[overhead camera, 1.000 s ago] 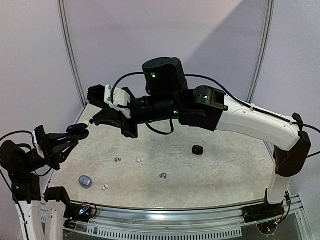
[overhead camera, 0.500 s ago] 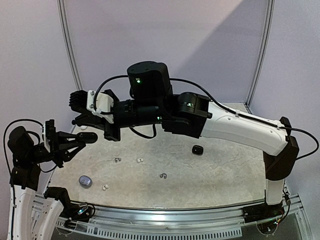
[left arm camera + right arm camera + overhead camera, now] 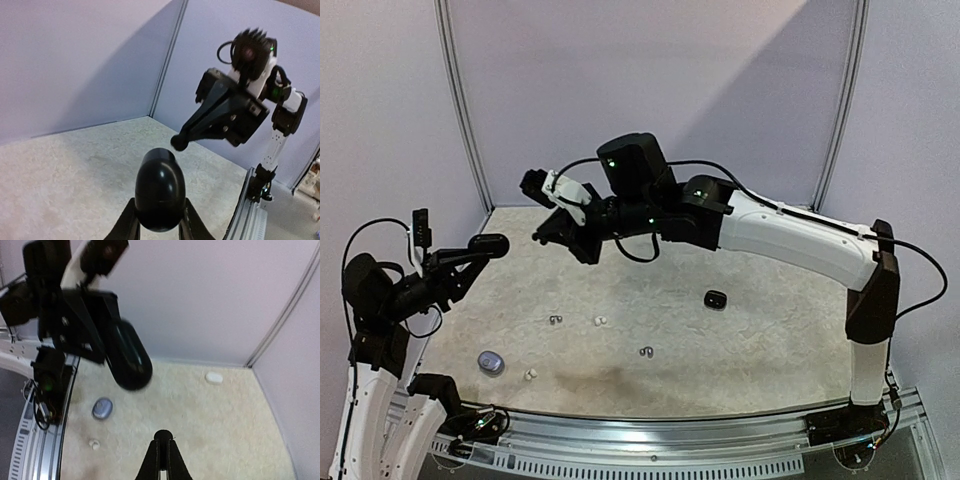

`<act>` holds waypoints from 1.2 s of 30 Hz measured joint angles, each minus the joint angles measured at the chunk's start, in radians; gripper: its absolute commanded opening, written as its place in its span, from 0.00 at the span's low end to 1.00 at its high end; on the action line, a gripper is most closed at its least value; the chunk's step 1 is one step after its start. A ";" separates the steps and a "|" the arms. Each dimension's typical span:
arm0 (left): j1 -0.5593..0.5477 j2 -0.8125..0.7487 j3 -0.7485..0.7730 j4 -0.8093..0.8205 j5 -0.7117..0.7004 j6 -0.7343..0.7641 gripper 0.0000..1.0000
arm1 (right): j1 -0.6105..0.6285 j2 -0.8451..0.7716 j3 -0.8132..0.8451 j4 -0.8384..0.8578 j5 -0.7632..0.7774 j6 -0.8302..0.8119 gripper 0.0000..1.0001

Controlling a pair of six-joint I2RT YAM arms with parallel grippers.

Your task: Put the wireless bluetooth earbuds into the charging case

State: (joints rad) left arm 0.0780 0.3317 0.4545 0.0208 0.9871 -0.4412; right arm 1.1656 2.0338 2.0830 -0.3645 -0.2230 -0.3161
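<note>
Black case (image 3: 490,244) held up; right gripper (image 3: 541,237) withdrew.

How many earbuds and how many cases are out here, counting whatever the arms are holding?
Cases: 4 (held black case in left gripper, loose black case, silvery case, white case)
Earbuds: 9 (4 white earbuds, 4 grey earbuds, black earbud in right gripper)
Total: 13

Black charging case (image 3: 160,187) held aloft, tiny earbuds (image 3: 600,322) scattered below
</note>
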 measured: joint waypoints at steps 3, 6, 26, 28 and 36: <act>-0.008 -0.016 -0.037 0.011 -0.043 -0.095 0.00 | -0.040 0.019 -0.051 -0.080 -0.031 0.065 0.00; -0.021 -0.024 -0.046 0.002 -0.079 -0.137 0.00 | -0.056 0.082 -0.087 -0.148 -0.093 0.123 0.00; -0.064 -0.017 -0.046 0.000 -0.135 -0.192 0.00 | -0.077 0.352 -0.242 -0.191 -0.416 0.268 0.06; -0.064 -0.017 -0.046 0.000 -0.136 -0.192 0.00 | -0.084 0.352 -0.245 -0.186 -0.424 0.275 0.12; -0.064 -0.018 -0.046 0.000 -0.137 -0.192 0.00 | -0.116 0.361 -0.246 -0.174 -0.414 0.293 0.21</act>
State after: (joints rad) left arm 0.0135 0.3141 0.4084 0.0208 0.8501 -0.6331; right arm 1.0496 2.3951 1.8370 -0.5385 -0.6365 -0.0227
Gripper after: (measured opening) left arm 0.240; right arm 0.191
